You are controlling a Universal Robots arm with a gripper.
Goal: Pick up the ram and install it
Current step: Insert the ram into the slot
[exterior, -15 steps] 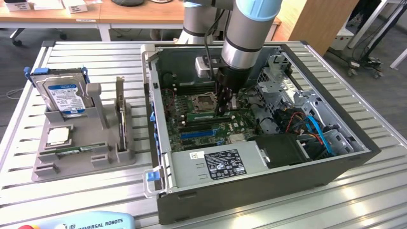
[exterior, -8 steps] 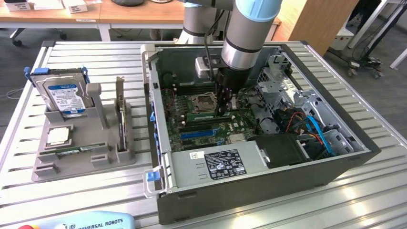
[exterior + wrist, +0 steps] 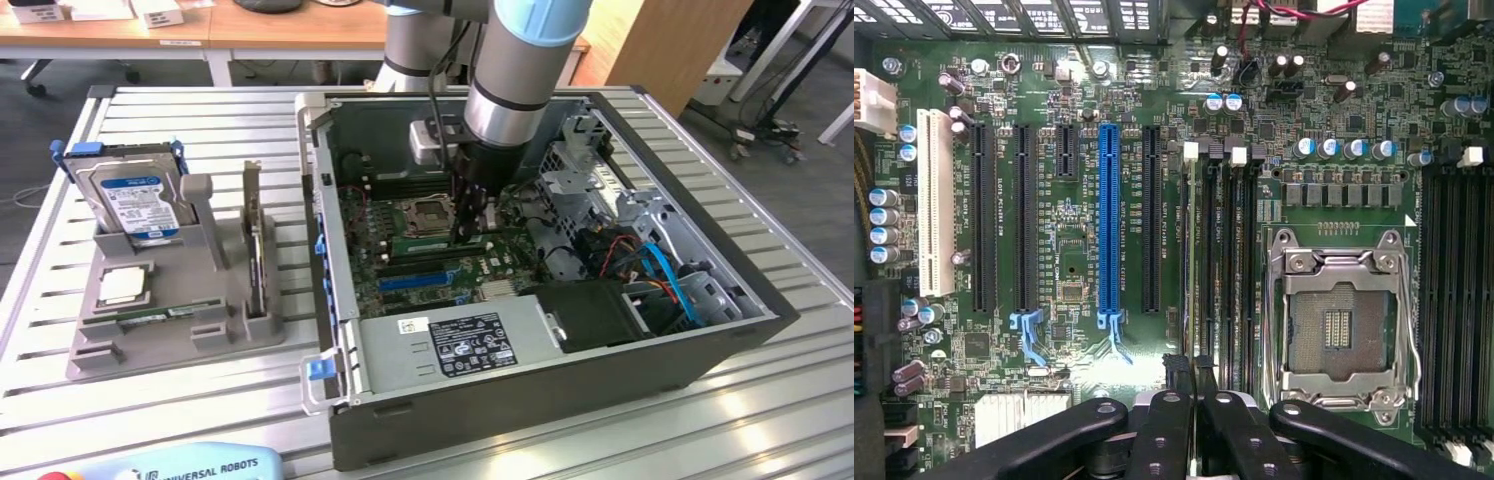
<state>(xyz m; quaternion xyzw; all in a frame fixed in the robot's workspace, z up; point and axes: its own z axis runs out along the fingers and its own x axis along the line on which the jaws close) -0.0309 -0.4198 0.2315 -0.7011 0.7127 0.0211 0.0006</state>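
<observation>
- The arm reaches down into the open computer case (image 3: 534, 400), which lies on its side on the slatted metal bench (image 3: 174, 410).
- The claw (image 3: 474, 232) is low over the motherboard (image 3: 400, 250), just on the exterior view's right of the processor socket (image 3: 430, 212).
- In the wrist view the claw (image 3: 1191, 368) is clenched, and its two black fingertips (image 3: 1174, 380) are pressed almost together.
- The fingertips sit at the end of the bank of long memory slots (image 3: 1229, 250), between the blue expansion slot (image 3: 1108, 220) and the open, empty processor socket (image 3: 1341, 325).
- A thin dark line runs from the narrow gap between the fingertips along the nearest memory slot. I cannot tell whether it is a stick seen edge-on or the slot itself.
- One ram (image 3: 167, 316) stands on its long edge in the grey holder (image 3: 147, 345) on the bench, at the exterior view's left, well apart from the claw.
- In the same holder the blue-labelled hard drive (image 3: 134, 200) stands upright at the far end.
- The square silver processor chip (image 3: 123, 285) lies flat between the hard drive and the ram.
- A thin board (image 3: 251, 235) stands on edge along the side of the holder nearest the case.
</observation>
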